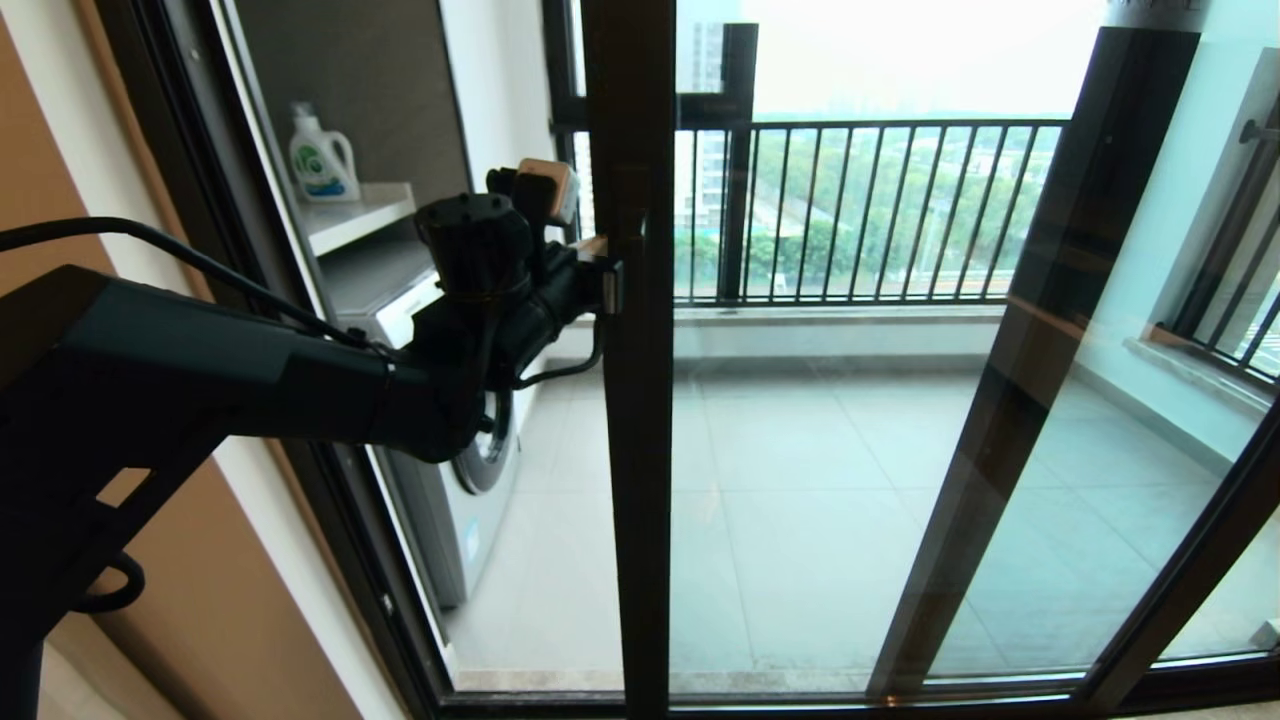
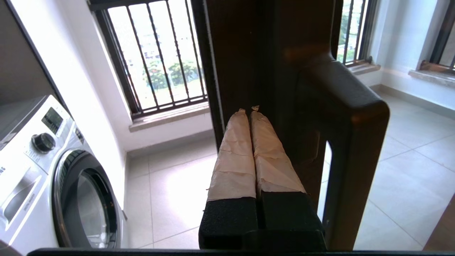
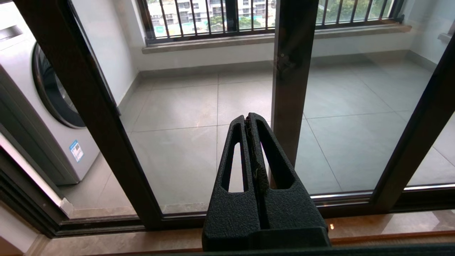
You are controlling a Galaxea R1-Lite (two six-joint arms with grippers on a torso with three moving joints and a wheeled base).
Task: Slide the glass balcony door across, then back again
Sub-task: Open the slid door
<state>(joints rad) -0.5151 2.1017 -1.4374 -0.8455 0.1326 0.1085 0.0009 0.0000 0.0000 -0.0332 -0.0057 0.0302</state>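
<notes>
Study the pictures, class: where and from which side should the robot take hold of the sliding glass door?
Best at the handle on the glass door upright. It stands clear of the frame with a gap behind, so a finger could probably hook in. Come from the room side; the shut left gripper touches the frame beside it.

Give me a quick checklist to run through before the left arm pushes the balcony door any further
1. Left gripper at the glass balcony door: ok, its taped tips sit against the dark upright, beside the bar handle.
2. Left fingers pressed together for pushing: ok, shut and holding nothing.
3. Gap on the opening side: ok, open floor shows between the upright and the washing machine.
4. Right gripper out of the way: ok, shut, hanging on the room side of the glass, touching nothing.
5. Bottom track free of obstructions: cannot tell, only part of it shows.
6. Cable under the left wrist clear of the frame: cannot tell.
</notes>
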